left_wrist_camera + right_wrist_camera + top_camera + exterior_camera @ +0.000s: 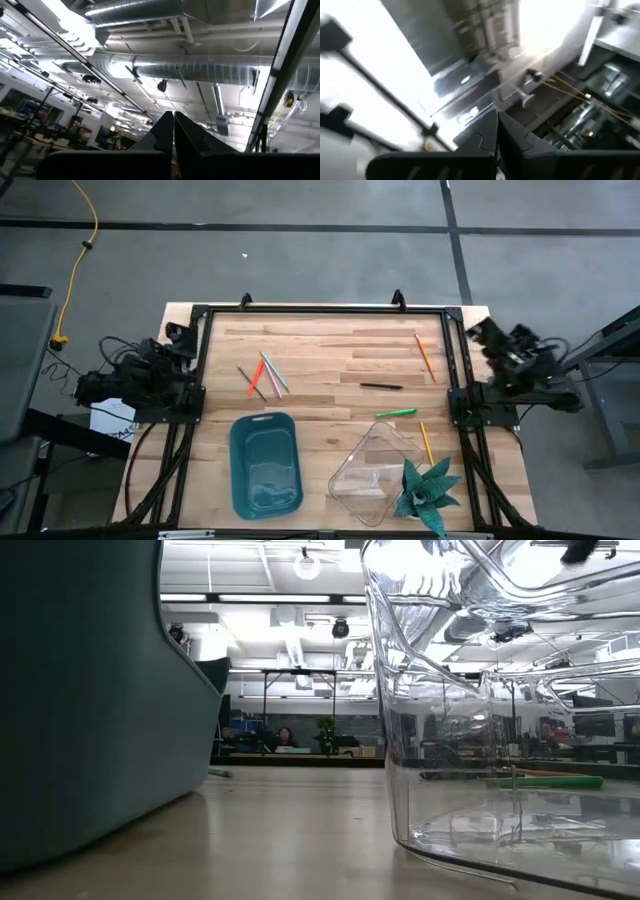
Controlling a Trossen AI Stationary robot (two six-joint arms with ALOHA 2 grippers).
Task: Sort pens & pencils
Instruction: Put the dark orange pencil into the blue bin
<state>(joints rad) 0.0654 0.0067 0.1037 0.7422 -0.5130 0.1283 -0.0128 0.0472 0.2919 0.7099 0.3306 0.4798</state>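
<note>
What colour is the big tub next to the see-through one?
Dark teal. The plastic tub shows best in the high view, left of the clear container.

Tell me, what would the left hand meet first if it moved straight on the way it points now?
Nothing on the table. The shut left hand points up at the ceiling, toward a round duct far overhead; the way looks free until there, though depth is unclear.

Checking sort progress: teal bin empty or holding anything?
Empty. From above, the teal bin shows only bare floor; pens and pencils all lie out on the table.
</note>
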